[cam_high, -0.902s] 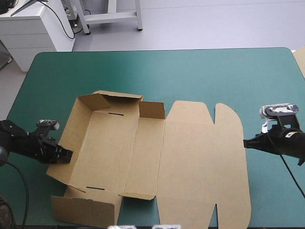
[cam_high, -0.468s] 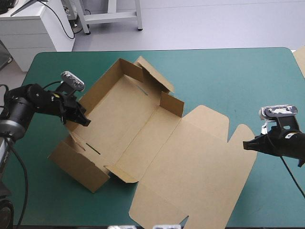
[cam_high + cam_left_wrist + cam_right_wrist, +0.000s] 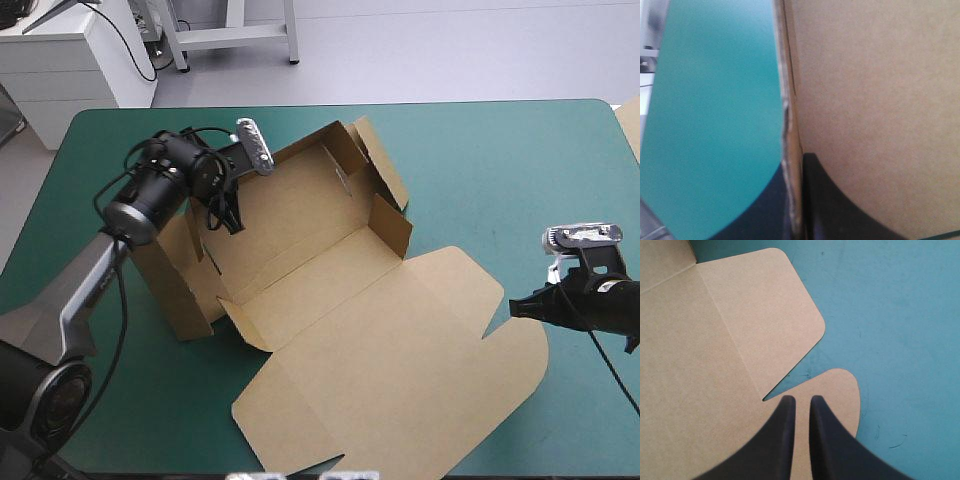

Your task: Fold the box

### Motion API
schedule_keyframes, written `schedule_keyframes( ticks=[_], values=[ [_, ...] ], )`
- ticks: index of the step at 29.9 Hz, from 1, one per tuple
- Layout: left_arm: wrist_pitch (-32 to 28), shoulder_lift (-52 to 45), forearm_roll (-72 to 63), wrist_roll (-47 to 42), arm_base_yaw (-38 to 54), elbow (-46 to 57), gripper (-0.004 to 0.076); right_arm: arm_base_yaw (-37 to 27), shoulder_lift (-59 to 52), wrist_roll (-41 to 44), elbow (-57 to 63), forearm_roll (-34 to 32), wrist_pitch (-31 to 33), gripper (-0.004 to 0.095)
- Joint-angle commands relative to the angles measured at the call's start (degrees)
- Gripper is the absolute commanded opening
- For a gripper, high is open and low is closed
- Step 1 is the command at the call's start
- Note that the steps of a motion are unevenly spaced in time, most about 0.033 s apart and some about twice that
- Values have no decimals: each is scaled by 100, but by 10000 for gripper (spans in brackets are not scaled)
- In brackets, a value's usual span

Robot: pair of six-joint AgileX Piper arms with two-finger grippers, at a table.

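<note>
We count one brown box (image 3: 300, 250) left of the table's (image 3: 500, 150) middle, lid flat toward the near edge, its left wall pinched by the left gripper (image 3: 228, 222), the right gripper (image 3: 515, 305) nearly closed, empty, over the lid's right edge.

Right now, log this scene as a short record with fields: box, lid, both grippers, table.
box: brown cut-board box, tray walls raised, askew to the table's edges
lid: flat brown lid, lying open toward the near right
left gripper: black-finned left gripper, shut on the box's raised wall at its left end
right gripper: black-finned right gripper, fingers all but shut, over the lid's rounded tab; contact unclear
table: teal-green cover
</note>
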Motion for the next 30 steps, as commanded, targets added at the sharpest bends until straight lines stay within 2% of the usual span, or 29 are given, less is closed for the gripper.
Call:
schedule_keyframes(
  ticks=[1,5,9,21,28,30],
  values=[
    [-300,-80,1434,-462,-585,-308,-8,-52,-88,-11,-145,131,-161,87],
    [-651,-29,2563,-932,-1199,-309,-8,-52,-88,-11,-145,131,-151,87],
    [-1080,-29,3126,-1442,-1644,-309,-8,-52,-88,-11,-145,131,-145,87],
    [-1338,-70,3223,-1373,-2382,-309,-8,-52,-88,-24,-145,131,-108,87],
    [-2249,-595,3071,-1293,-2722,231,-8,-52,-88,-24,-145,120,-119,87],
    [-2332,-761,3050,-1255,-2736,435,-8,-52,-88,-24,-145,120,-119,87]
  ],
)
